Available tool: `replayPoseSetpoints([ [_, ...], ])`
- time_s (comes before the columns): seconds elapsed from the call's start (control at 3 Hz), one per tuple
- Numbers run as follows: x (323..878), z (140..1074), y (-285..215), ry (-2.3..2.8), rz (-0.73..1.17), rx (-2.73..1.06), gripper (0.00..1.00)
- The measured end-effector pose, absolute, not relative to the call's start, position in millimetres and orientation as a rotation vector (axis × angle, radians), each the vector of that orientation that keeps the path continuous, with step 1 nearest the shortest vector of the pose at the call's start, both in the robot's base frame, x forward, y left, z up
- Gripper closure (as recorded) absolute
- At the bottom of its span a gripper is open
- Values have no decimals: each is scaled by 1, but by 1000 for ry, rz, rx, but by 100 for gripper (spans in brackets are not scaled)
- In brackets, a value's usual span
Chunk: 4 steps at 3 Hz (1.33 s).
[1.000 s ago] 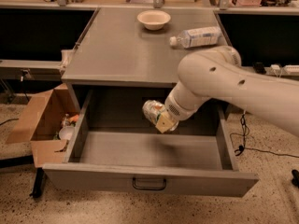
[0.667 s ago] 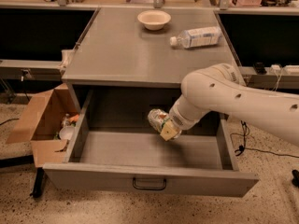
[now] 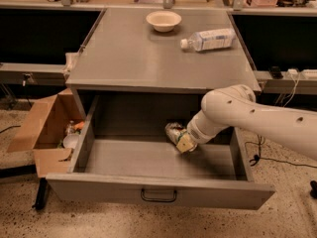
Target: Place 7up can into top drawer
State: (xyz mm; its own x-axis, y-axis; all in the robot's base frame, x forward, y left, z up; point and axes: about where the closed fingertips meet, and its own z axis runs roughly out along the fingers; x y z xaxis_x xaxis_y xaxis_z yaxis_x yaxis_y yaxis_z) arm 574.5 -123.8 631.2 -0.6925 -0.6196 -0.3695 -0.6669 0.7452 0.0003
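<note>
The top drawer [image 3: 99, 188] stands pulled wide open under the grey cabinet top, with a small black handle [image 3: 158, 196] at the centre of its front panel. My gripper [image 3: 181, 139] reaches in from the right on a white arm and sits low inside the drawer, right of centre. It is opening to let go of the 7up can [image 3: 173, 131], a silver can tilted just above the drawer floor, near the back.
A white bowl [image 3: 163, 20] and a clear plastic water bottle [image 3: 208, 38] lie on the cabinet top [image 3: 129, 58]. An open cardboard box [image 3: 42, 128] with small items stands on the floor at the left. Cables run along the floor at the right.
My arm has dropped lower and shifted right, carrying the can from above the drawer opening down to near the drawer floor.
</note>
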Motion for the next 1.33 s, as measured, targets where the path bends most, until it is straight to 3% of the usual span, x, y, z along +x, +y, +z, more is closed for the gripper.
replayPoseSetpoints([
  [1.0,604,627,-137,2544,368,-889,12],
  [1.33,600,639,-135,2504,381,-889,0],
])
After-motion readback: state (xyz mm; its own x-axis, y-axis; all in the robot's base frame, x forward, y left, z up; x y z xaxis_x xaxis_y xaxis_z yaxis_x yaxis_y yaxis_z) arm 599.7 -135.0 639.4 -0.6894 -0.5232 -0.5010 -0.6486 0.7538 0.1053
